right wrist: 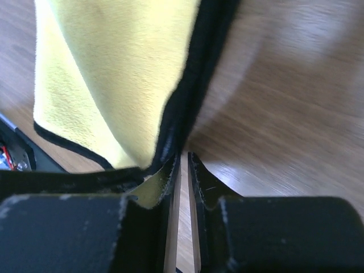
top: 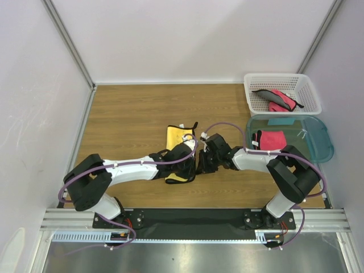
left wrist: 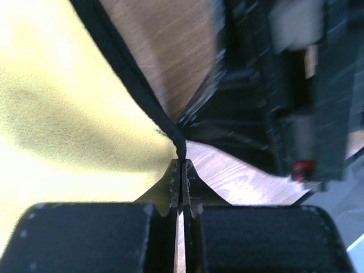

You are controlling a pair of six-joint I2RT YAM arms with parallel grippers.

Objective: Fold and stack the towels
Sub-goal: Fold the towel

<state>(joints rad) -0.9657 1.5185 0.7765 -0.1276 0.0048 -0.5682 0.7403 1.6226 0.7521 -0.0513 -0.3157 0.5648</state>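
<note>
The left arm [top: 131, 169] folds back at its elbow by the base, and its forearm reaches right along the table. The right arm [top: 256, 159] mirrors it, its forearm reaching left, so both wrists meet near the middle. The left gripper [left wrist: 181, 170] has its jaws pressed tight on the towel [top: 175, 136] hem; the right gripper [right wrist: 182, 162] shows a thin slit between its jaws, with the same hem just outside the tips.

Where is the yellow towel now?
Seen from overhead, the yellow towel sits at the middle of the table, left of the teal tub, its edge pinched by the left fingers.
</note>
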